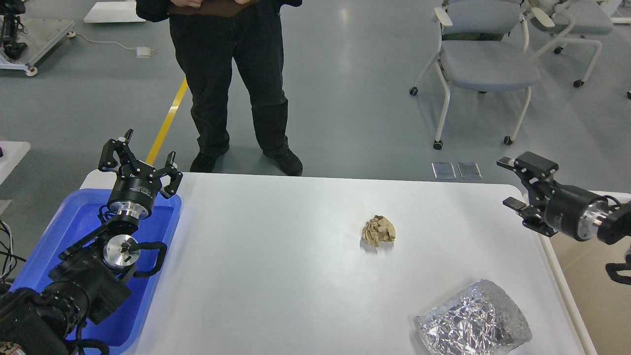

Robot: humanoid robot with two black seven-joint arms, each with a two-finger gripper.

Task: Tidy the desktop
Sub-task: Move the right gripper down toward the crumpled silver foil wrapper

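Desktop (276, 276): white, rounded corners, mostly bare.

Items on it:
- Paper wad (378, 230), tan, crumpled, approx. centre-right, no clear long axis.
- Foil bag (473, 323), silver, crinkled, near front-right corner, long axis running roughly left-right.

Also on desk: blue tray (49, 256) at left edge. Off-desk: beige bin (591, 291) at right edge. Person (231, 74) standing beyond far edge; chairs (485, 64) behind.

Left gripper (140, 160): fingers spread, empty, raised over tray's far end.
Right gripper (512, 182): fingers spread, empty, hovering at desk's far-right corner, pointing left.

Key relation: wad lies left of and nearer me than right gripper; well apart from left gripper. Right arm looks closer to both wad and bag, so prob. the one to reach, bin just beside it for drop-off.
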